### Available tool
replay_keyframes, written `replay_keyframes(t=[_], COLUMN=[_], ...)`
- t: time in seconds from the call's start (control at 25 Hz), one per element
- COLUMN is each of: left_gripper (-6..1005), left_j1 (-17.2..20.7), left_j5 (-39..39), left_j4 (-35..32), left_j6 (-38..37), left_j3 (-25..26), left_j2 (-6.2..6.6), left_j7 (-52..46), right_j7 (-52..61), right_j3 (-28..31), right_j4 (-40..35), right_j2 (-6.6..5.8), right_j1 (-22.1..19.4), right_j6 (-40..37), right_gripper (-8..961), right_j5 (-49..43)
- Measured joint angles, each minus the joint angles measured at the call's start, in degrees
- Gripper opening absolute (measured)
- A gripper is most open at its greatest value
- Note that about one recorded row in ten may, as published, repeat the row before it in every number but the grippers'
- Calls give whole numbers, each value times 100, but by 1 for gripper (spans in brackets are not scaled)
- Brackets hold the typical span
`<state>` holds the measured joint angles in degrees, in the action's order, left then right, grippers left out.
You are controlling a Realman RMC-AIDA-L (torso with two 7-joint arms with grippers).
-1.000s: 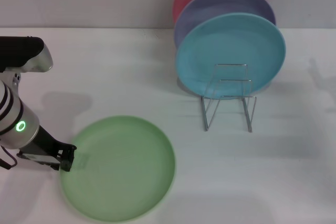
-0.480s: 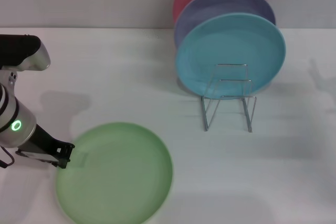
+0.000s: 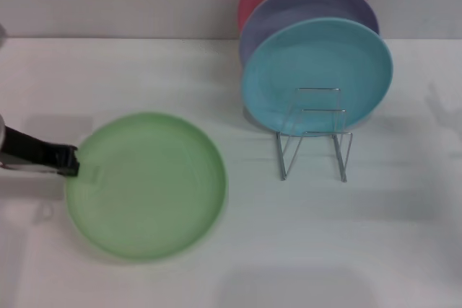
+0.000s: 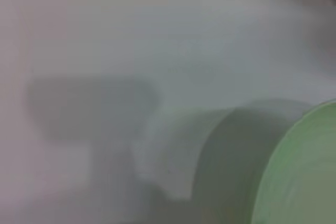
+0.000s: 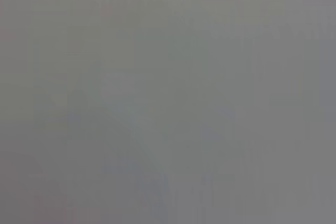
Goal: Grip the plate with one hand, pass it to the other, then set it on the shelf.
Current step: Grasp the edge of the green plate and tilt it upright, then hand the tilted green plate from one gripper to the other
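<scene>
One tool is at work: the left tool (image 3: 71,161) clamps the near-left rim of the light green plate (image 3: 148,184), which hangs raised over the white table (image 3: 390,236), left of the wire shelf (image 3: 315,135). A turquoise plate (image 3: 317,70) already leans there. For the handover, I'd keep the plate level and steady, its free rim offered rightward so the other tool has bare edge to take. Nothing of the right tool shows in any view
</scene>
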<state>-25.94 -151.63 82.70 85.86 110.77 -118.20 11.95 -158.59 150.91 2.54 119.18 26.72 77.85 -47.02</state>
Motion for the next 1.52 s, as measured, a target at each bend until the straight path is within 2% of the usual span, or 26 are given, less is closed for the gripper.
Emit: replay_keyframes(t=[0.24, 0.28, 0.36, 0.4, 0.44, 0.48, 0.56, 0.6, 0.76, 0.8, 0.92, 1.08, 1.16, 1.2, 1.24, 1.36, 1.4, 1.44, 1.48, 1.52], left_gripper=[34, 34, 34, 34, 34, 34, 34, 34, 35, 35, 35, 35, 35, 34, 34, 32, 32, 32, 32, 31], left_j1=[364, 567, 691, 940, 940, 1180, 1292, 1513, 1755, 1917, 2016, 2238, 2260, 2312, 2312, 2321, 2300, 2300, 2276, 2276], left_j5=[219, 386, 492, 743, 743, 1085, 1275, 1731, 2317, 2739, 3034, 4080, 4225, 4759, 4759, 5561, 6502, 6502, 7083, 7083], left_j4=[102, 183, 244, 357, 357, 431, 447, 449, 380, 316, 255, -82, -138, -347, -347, -716, -1183, -1183, -1501, -1501], left_j6=[-630, -879, -1001, -1267, -1267, -1534, -1675, -2002, -2428, -2812, -3109, -3955, -4047, -4314, -4314, -4498, -4551, -4551, -4539, -4539], left_j3=[105, 116, 118, 121, 121, 122, 123, 120, 61, -89, -237, -618, -666, -794, -794, -849, -848, -848, -832, -832], left_j2=[2, 8, 9, 5, 5, 4, 4, 0, -15, -26, -26, -29, -29, -32, -32, -37, -39, -39, -39, -39], left_j7=[375, 536, 632, 862, 862, 1116, 1257, 1632, 2175, 2579, 2845, 3988, 4154, 4771, 4771, 5680, 6716, 6716, 7387, 7387], right_j7=[-7, -15, -14, -14, -14, -9, -8, -9, -14, -13, -13, -11, -10, -10, -10, -10, -10, -10, -10, -10], right_j3=[0, 0, 0, 0, 0, 0, 0, 0, 0, 0, 0, 0, 0, 0, 0, 0, 0, 0, 0, 0], right_j4=[0, -4, -7, -9, -9, -9, -9, -9, -9, -9, -9, -8, -8, -8, -8, -8, -8, -8, -8, -8], right_j2=[2, 5, 7, 8, 8, 8, 9, 9, 9, 9, 9, 9, 9, 9, 9, 8, 8, 8, 9, 8], right_j1=[-30, -57, -73, -99, -99, -114, -119, -125, -132, -130, -128, -123, -117, -109, -109, -93, -88, -88, -87, -84], right_j6=[-19, -22, -23, -25, -25, -26, -29, -38, -66, -97, -119, -151, -178, -193, -193, -209, -226, -226, -236, -250], right_gripper=[779, 779, 778, 778, 778, 778, 777, 777, 778, 778, 779, 779, 780, 780, 780, 781, 781, 780, 780, 779], right_j5=[0, 0, 0, 0, 0, 0, 0, 0, 0, 0, 0, 0, 0, 0, 0, 0, 0, 0, 0, 0])
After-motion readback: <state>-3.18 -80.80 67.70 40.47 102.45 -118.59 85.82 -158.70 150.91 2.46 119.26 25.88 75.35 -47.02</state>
